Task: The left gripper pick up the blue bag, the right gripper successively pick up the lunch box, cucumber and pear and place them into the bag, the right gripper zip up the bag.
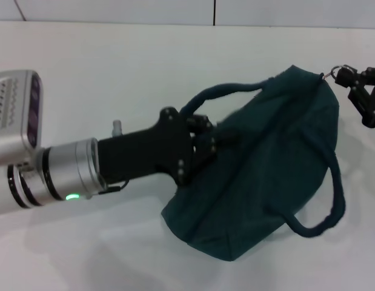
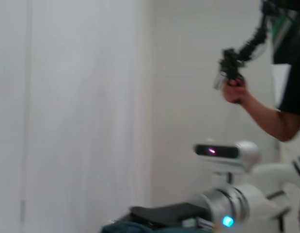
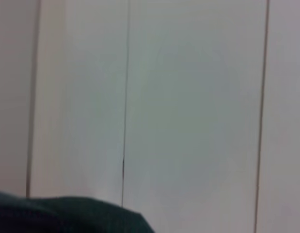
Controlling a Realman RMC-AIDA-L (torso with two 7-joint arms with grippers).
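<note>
Your large dark teal-blue soft fabric bag (image 1: 266,176) is held up right of centre over the smooth white table (image 1: 114,73), a slumped, matte lump with rounded corners. One padded loop handle (image 1: 226,93) arches up at its eleven o'clock edge; the other padded loop (image 1: 329,209) droops off toward five o'clock. The top seam runs up to the corner at one o'clock, where a small metal ring pull (image 1: 337,70) glints.

Look at your left gripper (image 1: 214,140), black and angular with screws and linkages showing: it reaches in from nine o'clock on its silver-white cylindrical arm (image 1: 60,170) and its fingers are pinching the bag's cloth near the upper handle. A green light glows on the arm's collar.

Your right gripper (image 1: 351,82), the same black angular build, sits at the bag's one o'clock corner, right at the ring pull; its fingers are pressed together.

From the left wrist, a plain pale wall (image 2: 82,97), a person's hand (image 2: 235,91) gripping a black handheld device (image 2: 232,65), and a sliver of teal cloth. The right wrist sees only flat white panels (image 3: 188,97) and a fold of the bag (image 3: 67,213).
</note>
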